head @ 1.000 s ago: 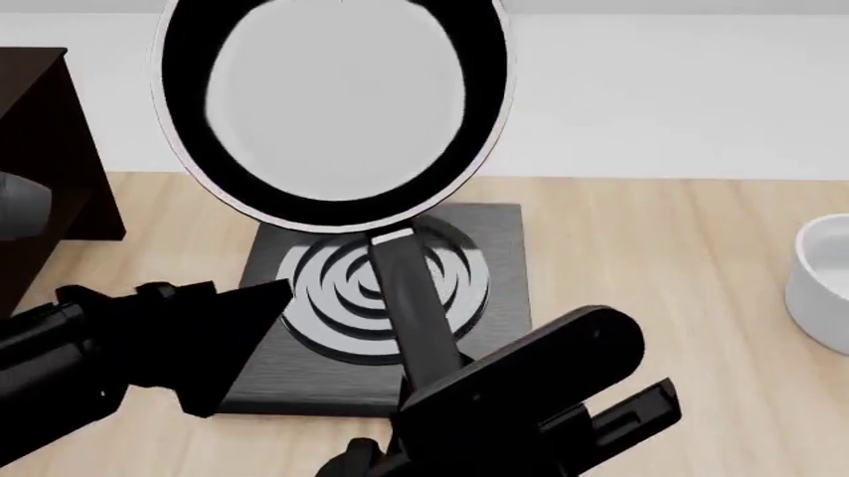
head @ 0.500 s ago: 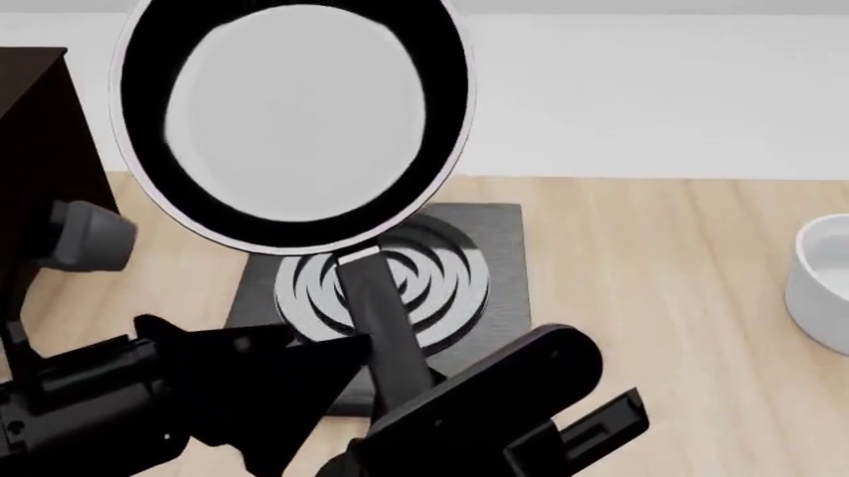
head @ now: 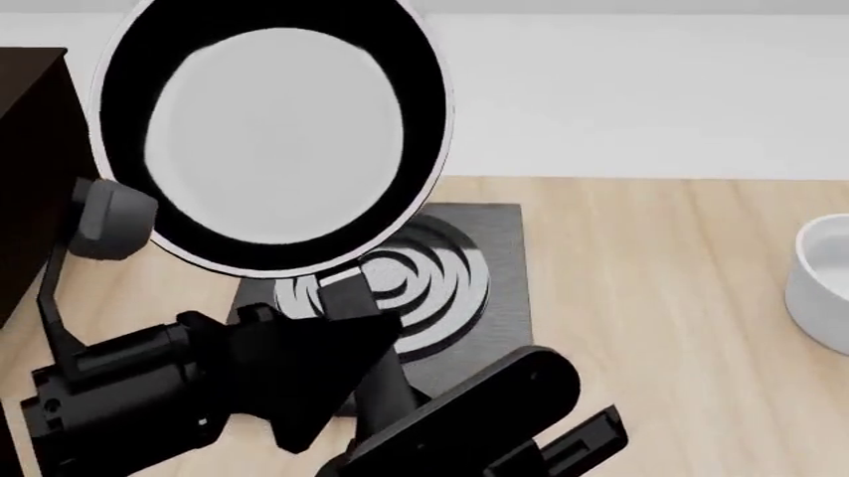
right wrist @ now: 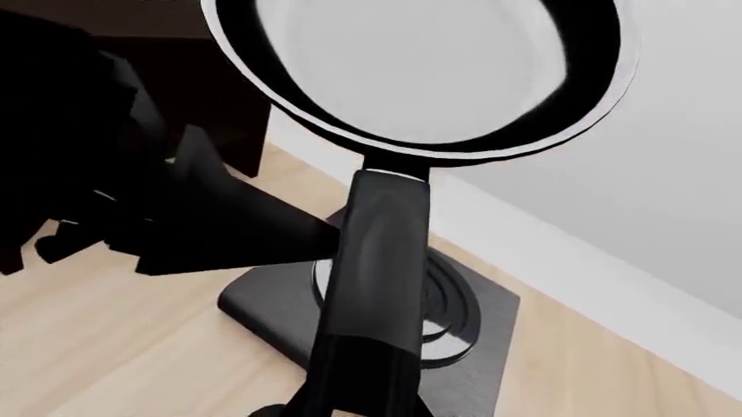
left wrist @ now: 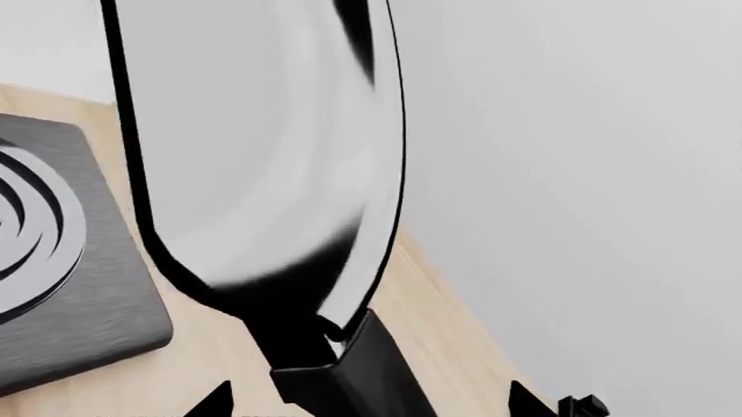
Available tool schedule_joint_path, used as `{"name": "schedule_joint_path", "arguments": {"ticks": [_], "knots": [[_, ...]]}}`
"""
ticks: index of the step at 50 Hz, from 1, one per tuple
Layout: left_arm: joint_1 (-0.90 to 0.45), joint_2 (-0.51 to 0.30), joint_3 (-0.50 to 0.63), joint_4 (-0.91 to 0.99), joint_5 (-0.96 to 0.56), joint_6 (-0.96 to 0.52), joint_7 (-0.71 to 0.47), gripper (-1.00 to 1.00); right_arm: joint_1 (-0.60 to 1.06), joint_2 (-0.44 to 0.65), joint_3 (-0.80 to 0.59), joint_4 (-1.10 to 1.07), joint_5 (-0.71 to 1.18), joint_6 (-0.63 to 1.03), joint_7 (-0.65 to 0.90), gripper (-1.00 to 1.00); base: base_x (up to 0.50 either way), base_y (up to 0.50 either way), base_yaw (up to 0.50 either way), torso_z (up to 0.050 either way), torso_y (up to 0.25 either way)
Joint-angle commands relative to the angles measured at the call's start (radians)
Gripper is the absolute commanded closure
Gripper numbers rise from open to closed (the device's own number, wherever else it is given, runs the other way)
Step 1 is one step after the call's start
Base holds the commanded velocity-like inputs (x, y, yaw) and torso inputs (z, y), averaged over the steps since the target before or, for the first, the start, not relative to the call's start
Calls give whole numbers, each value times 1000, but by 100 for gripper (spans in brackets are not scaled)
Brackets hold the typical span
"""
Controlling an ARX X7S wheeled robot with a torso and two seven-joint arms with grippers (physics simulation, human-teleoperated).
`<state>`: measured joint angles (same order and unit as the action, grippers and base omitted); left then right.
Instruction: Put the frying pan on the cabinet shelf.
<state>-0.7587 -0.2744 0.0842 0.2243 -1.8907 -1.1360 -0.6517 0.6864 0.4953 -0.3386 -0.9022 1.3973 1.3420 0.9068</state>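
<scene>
The frying pan (head: 272,149) is held upright in the air, its pale base facing me, above the square stove plate (head: 498,248). It also shows in the right wrist view (right wrist: 418,61) and the left wrist view (left wrist: 243,156). My right gripper (right wrist: 360,395) is shut on the lower end of the pan's long black handle (right wrist: 377,261). My left gripper (left wrist: 371,404) is open, one fingertip (left wrist: 215,400) on each side of the handle just below the pan. The dark cabinet (head: 27,149) stands at the far left; its shelf surface is hidden.
A white bowl (head: 822,283) sits at the right edge of the wooden table (head: 663,328). A white wall (head: 637,89) runs behind. The left arm (head: 119,388) crosses the lower left of the head view, close to the cabinet (right wrist: 221,95).
The pan has moved left toward the cabinet with my right gripper. My left arm has swung right and up, bringing its open fingers to the handle.
</scene>
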Motion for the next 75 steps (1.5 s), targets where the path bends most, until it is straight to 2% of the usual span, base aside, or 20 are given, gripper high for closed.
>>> {"name": "schedule_joint_path", "arguments": {"ticks": [1, 29, 37, 38, 53, 62, 63, 65, 67, 70, 75], "knots": [[19, 12, 12, -32, 39, 11, 43, -100, 10, 5, 16, -20, -67, -17, 23, 100, 0, 0, 0, 0, 0], [46, 60, 85, -80, 128, 23, 140, -100, -8, 19, -45, -36, -133, -62, -13, 100, 0, 0, 0, 1, 2], [47, 57, 75, -78, 134, 48, 132, -100, -13, 29, -49, -40, -132, -71, -9, 100, 0, 0, 0, 0, 1], [46, 55, 73, -78, 147, 55, 130, 100, -14, 29, -50, -40, -129, -71, -6, 100, 0, 0, 0, 0, 0], [48, 40, 51, -86, 178, 102, 130, 100, -25, 39, -60, -42, -125, -87, 5, 100, 0, 0, 0, 1, 2], [5, 14, 56, -113, 194, 98, 135, 100, -40, 47, -72, -36, -128, -96, 1, 100, 0, 0, 0, 1, 2], [-8, 8, 57, -116, 196, 95, 133, 100, -35, 50, -82, -35, -120, -79, 12, -100, 0, 0, 0, 0, 0], [-30, -1, 64, -118, 204, 87, 137, 100, -35, 52, -84, -34, -118, -78, 16, -100, 0, 0, 0, 0, 0], [-58, -20, 84, -110, 256, 72, 204, 100, -36, 56, -85, -34, -116, -76, 20, -100, 0, 0, 0, 0, 0], [-83, -34, 88, -142, 297, 80, 240, 100, -35, 60, -86, -33, -103, -71, 34, -100, 0, 0, 0, 0, 4], [-120, -49, 68, -246, 319, 107, 236, 100, -28, 62, -91, -30, -71, -60, 54, -100, 0, 0, 0, 0, 2]]}}
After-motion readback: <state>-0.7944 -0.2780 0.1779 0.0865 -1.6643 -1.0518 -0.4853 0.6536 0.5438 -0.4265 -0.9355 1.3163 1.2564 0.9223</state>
